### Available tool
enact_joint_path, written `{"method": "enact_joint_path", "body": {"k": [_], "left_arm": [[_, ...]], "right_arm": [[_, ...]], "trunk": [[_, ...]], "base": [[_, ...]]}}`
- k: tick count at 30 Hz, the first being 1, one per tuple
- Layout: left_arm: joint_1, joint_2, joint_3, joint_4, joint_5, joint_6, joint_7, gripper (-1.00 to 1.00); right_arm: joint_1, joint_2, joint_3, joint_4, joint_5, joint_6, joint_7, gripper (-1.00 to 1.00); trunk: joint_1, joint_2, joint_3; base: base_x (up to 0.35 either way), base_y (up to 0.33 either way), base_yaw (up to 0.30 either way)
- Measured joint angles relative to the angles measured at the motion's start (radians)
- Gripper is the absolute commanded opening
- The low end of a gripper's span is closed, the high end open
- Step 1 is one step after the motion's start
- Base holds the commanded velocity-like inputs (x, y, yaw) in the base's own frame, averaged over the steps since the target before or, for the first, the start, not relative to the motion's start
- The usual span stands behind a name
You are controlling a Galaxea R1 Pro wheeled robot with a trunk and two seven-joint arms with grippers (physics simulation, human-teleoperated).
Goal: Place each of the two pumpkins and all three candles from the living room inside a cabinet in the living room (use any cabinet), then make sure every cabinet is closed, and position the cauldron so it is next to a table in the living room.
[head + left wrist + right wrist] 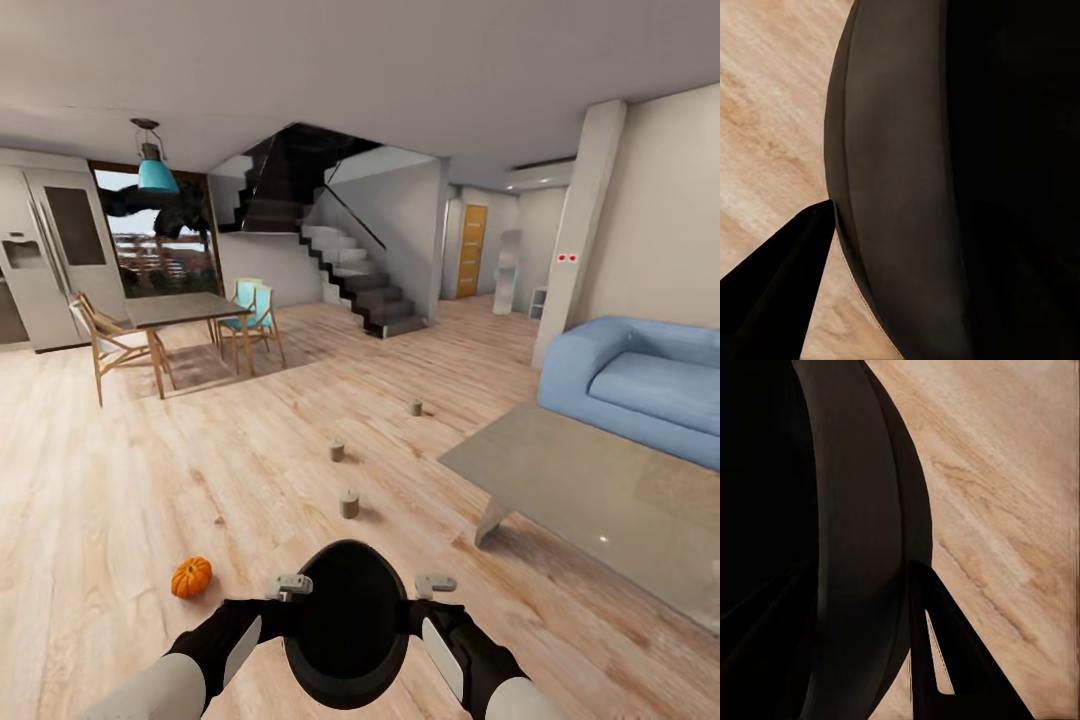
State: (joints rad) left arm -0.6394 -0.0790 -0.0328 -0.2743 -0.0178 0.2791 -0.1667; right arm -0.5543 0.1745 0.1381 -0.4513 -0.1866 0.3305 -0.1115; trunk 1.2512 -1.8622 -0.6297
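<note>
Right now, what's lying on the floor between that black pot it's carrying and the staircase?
In the head view, three candles stand in a loose line on the wood floor between the cauldron and staircase.

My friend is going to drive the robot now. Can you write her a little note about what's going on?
Both arms hold the black cauldron between them, left gripper and right gripper at its rim; whether they're clamped is unclear.
On the floor: one pumpkin and three candles.
The coffee table is ahead on the right.
Done: nothing stored yet.
Left: set the cauldron beside a table, find the other pumpkin, put everything in a cabinet, close it.
</note>
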Motion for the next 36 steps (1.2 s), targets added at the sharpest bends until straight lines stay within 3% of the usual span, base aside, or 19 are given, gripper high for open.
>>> {"method": "enact_joint_path", "body": {"k": [28, 36], "left_arm": [[0.0, 0.0, 0.0, -0.001, -0.001, 0.0, 0.0, -1.0], [0.0, 0.0, 0.0, -0.001, -0.002, 0.0, 0.0, -1.0]], "right_arm": [[0.0, 0.0, -0.001, 0.002, 0.0, -0.002, 0.001, -1.0], [0.0, 0.0, -0.001, 0.002, 0.0, -0.003, 0.001, -1.0]], "trunk": [[0.0, 0.0, 0.021], [0.0, 0.0, 0.027]], "base": [[0.0, 0.0, -0.267], [0.0, -0.155, -0.267]]}}
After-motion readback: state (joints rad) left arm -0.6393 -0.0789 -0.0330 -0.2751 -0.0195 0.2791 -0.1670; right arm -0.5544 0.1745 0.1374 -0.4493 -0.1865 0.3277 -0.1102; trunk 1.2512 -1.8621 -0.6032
